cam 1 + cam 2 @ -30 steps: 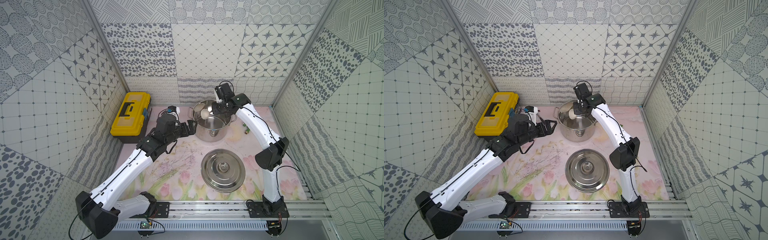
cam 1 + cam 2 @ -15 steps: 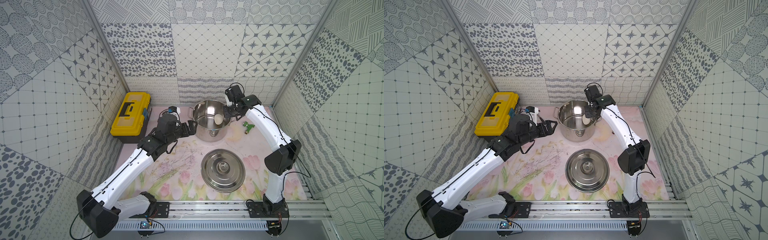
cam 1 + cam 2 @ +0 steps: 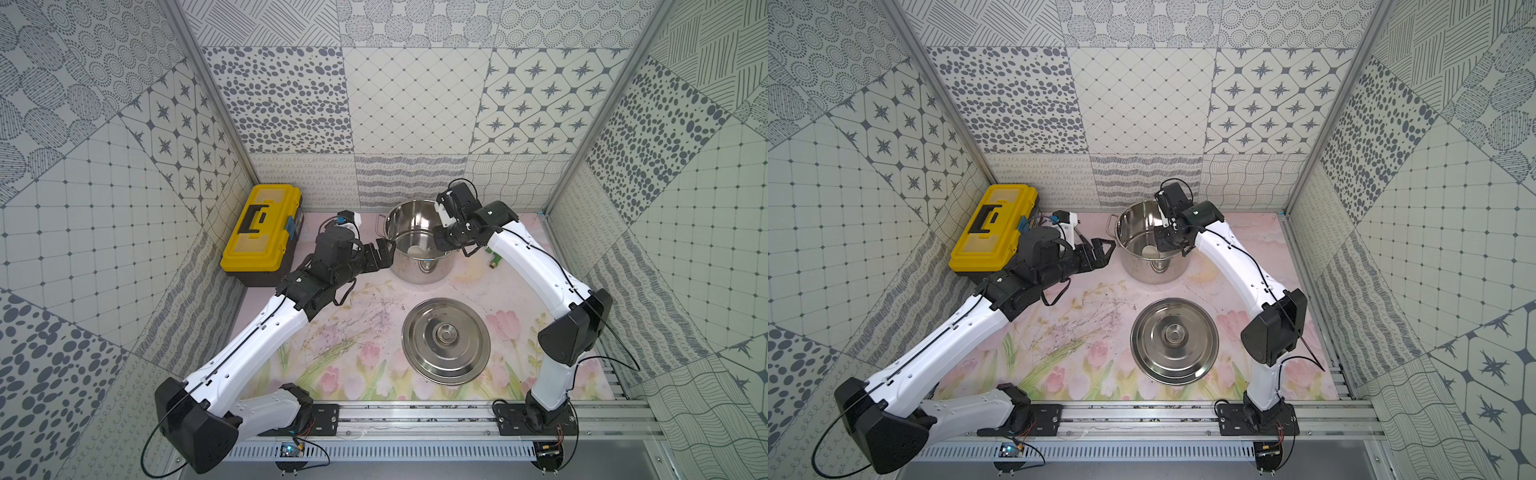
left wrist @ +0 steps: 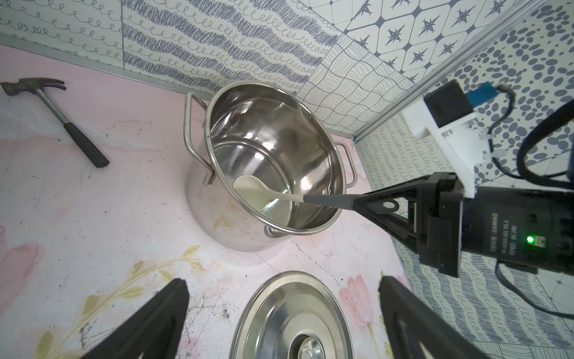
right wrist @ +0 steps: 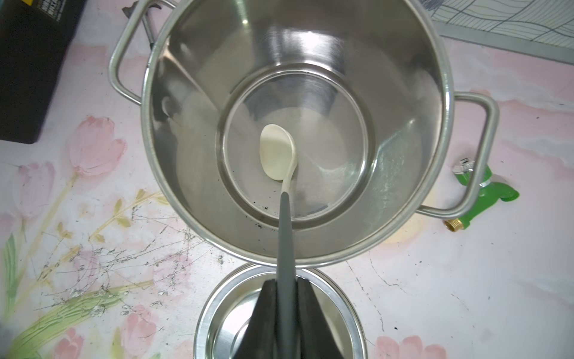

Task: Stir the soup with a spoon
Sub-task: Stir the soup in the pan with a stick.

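Observation:
The steel pot (image 3: 420, 272) stands at the back of the mat in both top views. No soup shows in it; its bottom is bare metal. The spoon (image 5: 278, 152), cream bowl on a dark grey handle, reaches down into the pot with its bowl (image 3: 415, 250) near the bottom. My right gripper (image 5: 285, 281) is shut on the grey handle and hangs over the pot's right rim (image 3: 1165, 241). My left gripper (image 4: 284, 281) is open and holds nothing. It sits just left of the pot (image 3: 384, 252), above the mat.
The pot lid (image 3: 446, 340) lies right side up on the mat in front of the pot. A yellow toolbox (image 3: 262, 232) stands at the back left. A hammer (image 4: 62, 115) lies left of the pot. A green hose fitting (image 5: 484, 192) lies right of the pot.
My right gripper has swept the spoon bowl from the pot's left side to its right side, then back toward the front middle and lower. The left arm has not moved.

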Action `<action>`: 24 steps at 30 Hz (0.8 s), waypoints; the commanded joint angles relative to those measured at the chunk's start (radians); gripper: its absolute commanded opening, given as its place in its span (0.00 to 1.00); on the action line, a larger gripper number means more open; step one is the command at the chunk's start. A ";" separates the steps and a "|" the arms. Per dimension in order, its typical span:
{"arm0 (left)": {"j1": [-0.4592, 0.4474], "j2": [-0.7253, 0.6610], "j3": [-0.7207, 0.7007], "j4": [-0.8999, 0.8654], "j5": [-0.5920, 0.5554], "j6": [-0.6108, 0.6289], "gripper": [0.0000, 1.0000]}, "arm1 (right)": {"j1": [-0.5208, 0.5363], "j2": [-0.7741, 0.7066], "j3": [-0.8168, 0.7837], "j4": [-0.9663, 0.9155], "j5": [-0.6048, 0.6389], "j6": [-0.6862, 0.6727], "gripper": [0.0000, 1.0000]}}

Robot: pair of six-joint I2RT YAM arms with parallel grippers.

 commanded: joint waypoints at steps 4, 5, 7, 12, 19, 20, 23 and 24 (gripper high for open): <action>-0.001 -0.015 0.000 0.035 -0.009 -0.006 1.00 | 0.003 0.096 0.164 0.068 0.009 0.039 0.00; -0.001 -0.016 0.000 0.035 -0.009 -0.006 0.99 | 0.001 0.115 0.194 0.064 0.019 0.037 0.00; -0.001 -0.015 0.001 0.035 -0.010 -0.006 0.99 | 0.002 0.151 0.249 0.048 0.042 0.026 0.00; -0.001 -0.012 0.012 0.031 -0.012 -0.006 0.99 | 0.001 0.239 0.400 -0.007 0.116 -0.036 0.00; -0.001 -0.005 0.027 0.029 -0.019 0.000 1.00 | -0.046 0.283 0.491 -0.064 0.156 -0.095 0.00; -0.002 -0.003 0.029 0.029 -0.018 0.000 0.99 | -0.053 0.278 0.483 -0.068 0.159 -0.102 0.00; -0.001 0.003 0.034 0.030 -0.016 0.000 1.00 | -0.073 0.248 0.438 -0.067 0.173 -0.123 0.00; 0.000 0.004 0.035 0.029 -0.014 0.002 0.99 | -0.079 0.235 0.415 -0.066 0.174 -0.128 0.00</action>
